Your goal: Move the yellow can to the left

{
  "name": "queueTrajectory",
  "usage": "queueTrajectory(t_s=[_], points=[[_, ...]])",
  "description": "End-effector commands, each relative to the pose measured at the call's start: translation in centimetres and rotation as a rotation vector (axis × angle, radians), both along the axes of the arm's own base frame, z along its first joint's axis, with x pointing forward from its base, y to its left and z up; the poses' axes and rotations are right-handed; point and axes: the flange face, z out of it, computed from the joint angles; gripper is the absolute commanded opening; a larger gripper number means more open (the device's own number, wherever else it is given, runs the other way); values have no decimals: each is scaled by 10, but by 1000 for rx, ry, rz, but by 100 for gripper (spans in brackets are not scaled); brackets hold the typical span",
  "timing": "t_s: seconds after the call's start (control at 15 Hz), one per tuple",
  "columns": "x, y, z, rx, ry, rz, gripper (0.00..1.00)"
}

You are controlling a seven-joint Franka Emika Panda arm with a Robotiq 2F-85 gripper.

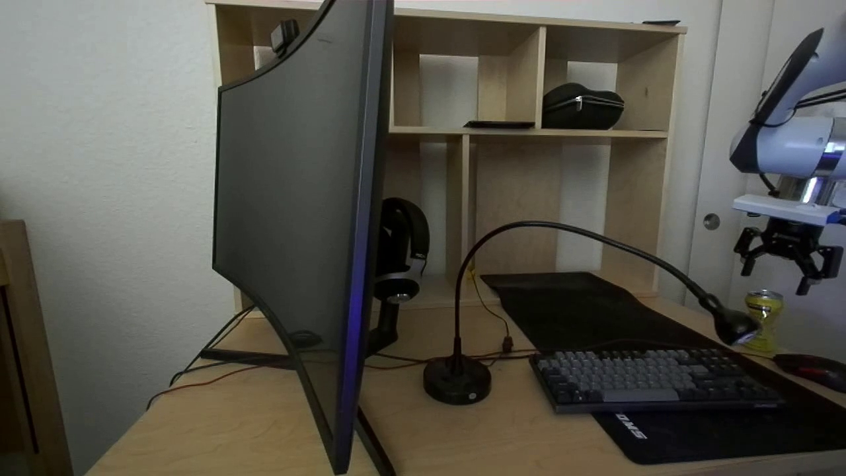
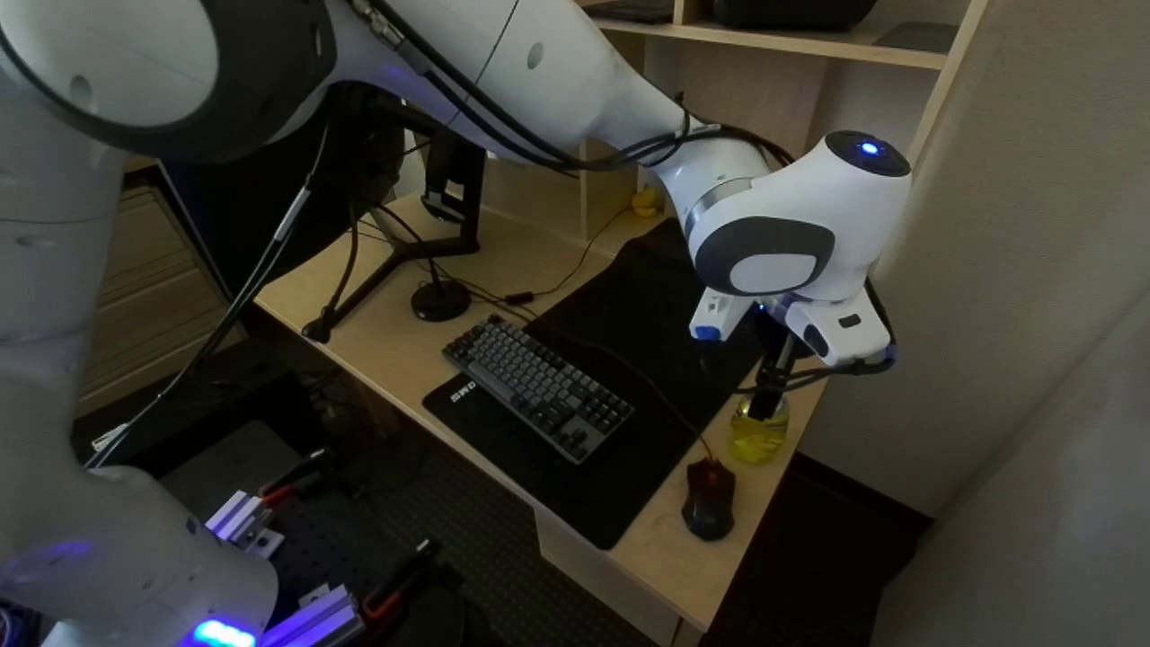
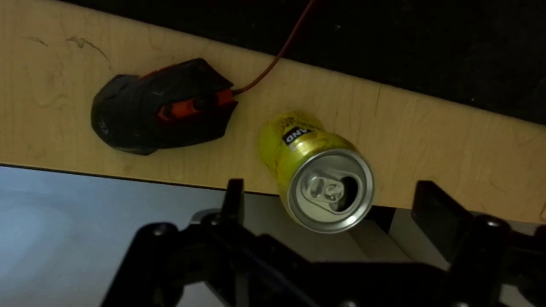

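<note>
The yellow can point(image 1: 767, 324) stands upright on the desk, partly behind the lamp head in this exterior view. In an exterior view the can point(image 2: 759, 438) is near the desk's wall-side edge, its upper part covered by a dark finger. In the wrist view the yellow can point(image 3: 313, 170) shows its silver, opened top. My gripper point(image 1: 774, 279) is open and points down above the can, with a small gap over its top. In the wrist view the gripper point(image 3: 331, 186) has its fingers wide apart on both sides of the can's top, touching nothing. It also shows, partly hidden, in an exterior view point(image 2: 766, 404).
A black-red mouse point(image 3: 166, 111) lies close beside the can, its cable crossing the black mat point(image 2: 611, 485). The keyboard point(image 2: 539, 386) lies on the mat. A lamp point(image 1: 457, 380) arches over the keyboard. A large monitor point(image 1: 291, 198) and shelf point(image 1: 509, 198) stand farther off.
</note>
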Motion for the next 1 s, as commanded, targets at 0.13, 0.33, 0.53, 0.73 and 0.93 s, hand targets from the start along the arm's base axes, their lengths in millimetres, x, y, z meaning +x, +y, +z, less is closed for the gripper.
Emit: queueTrajectory(t_s=[0.13, 0.33, 0.53, 0.73, 0.93], points=[[10, -3, -37, 31, -31, -96, 100], [13, -2, -49, 7, -30, -103, 100], [14, -3, -59, 12, -28, -94, 94], [16, -3, -64, 8, -22, -80, 60], [18, -4, -66, -1, -30, -74, 42]])
